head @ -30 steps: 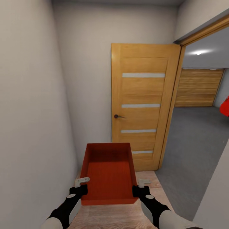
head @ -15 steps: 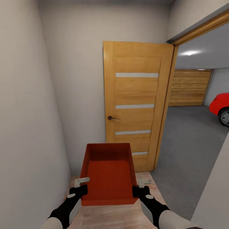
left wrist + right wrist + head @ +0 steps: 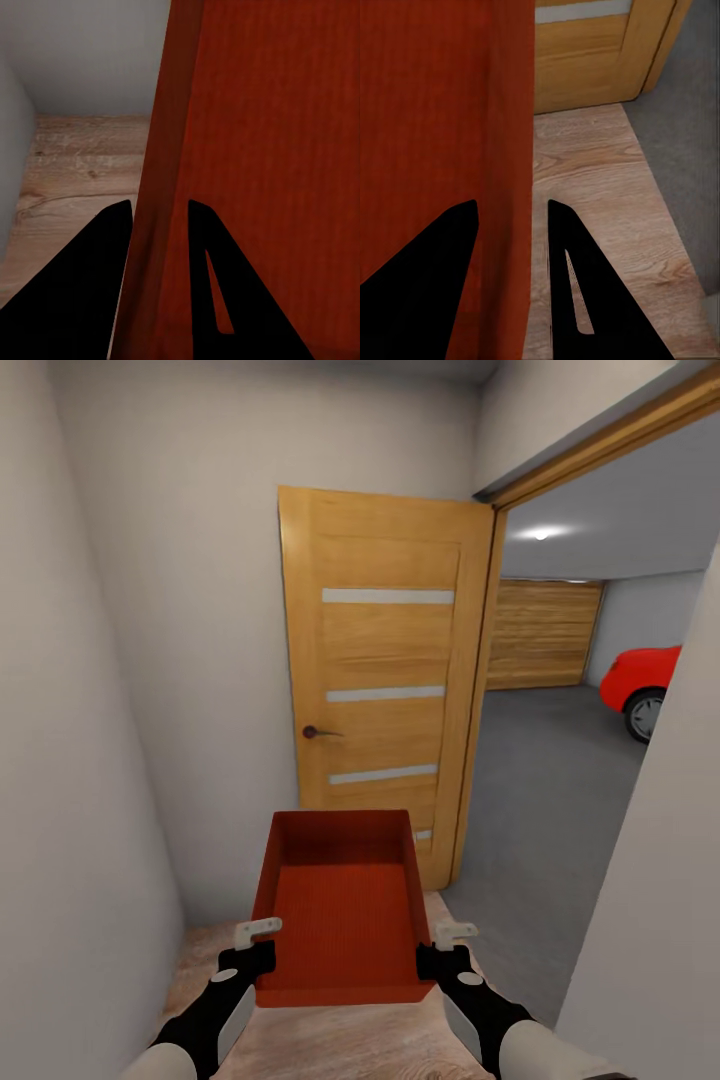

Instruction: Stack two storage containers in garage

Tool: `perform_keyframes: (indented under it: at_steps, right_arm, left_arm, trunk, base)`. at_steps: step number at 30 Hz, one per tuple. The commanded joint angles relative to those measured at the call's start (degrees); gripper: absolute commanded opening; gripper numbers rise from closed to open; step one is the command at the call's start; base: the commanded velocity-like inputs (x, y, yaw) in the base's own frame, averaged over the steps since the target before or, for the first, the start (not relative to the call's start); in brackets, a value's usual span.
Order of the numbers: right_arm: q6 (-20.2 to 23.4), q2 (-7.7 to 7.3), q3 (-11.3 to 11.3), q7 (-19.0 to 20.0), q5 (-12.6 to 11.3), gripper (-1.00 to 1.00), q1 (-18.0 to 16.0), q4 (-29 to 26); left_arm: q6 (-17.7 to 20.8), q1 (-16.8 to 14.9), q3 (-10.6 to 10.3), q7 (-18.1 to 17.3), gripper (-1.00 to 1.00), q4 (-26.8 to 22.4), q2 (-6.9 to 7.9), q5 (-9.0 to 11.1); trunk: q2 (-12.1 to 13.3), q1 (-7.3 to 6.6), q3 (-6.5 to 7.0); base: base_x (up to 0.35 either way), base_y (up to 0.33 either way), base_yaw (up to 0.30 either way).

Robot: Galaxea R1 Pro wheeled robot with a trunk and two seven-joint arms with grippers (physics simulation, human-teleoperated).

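Head view: container (image 3: 340, 905) is carried level in front of the trunk, open top up, the left gripper (image 3: 256, 938) straddling its left wall and the right gripper (image 3: 446, 942) its right wall, both near the close end. Wood floor (image 3: 330, 1045) lies underneath; the door (image 3: 385, 680) stands open ahead, and to its right the doorway gives onto the garage floor (image 3: 540, 800), with a red car (image 3: 645, 680) well inside. The step in hand looks like carrying the box through — best done by turning right until the opening is centred, keeping both arms fixed so the box stays level and clears the door edge and frame.

Left wrist view: fingers (image 3: 97, 285) straddle the wall, one outside and one inside, not closed tight on it — a gap shows by the inside finger.

Right wrist view: fingers (image 3: 577, 285) sit astride the other wall the same way, not pressed to it, with planks and the grey threshold beyond. Even grip on both sides matters; a slow turn avoids slip.
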Motion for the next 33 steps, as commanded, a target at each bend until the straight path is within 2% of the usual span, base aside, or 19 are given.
perform_keyframes:
  at_steps: [1,33]
  right_arm:
    - [-0.2,-0.52,-0.4,-0.4,-0.6,-1.0,0.0,0.2]
    - [-0.1,-0.52,-0.4,-0.4,-0.6,-1.0,0.0,0.2]
  left_arm:
    - [-0.6,0.0,0.9,0.3,-1.0,-0.6,0.93,-0.5]
    - [-0.6,0.0,1.0,0.4,-1.0,-0.6,0.86,-0.5]
  trunk:
    - [-0.1,0.02,-0.03]
    - [-0.1,0.02,-0.03]
  base:
    - [0.0,0.0,-0.249]
    - [0.0,0.0,-0.249]
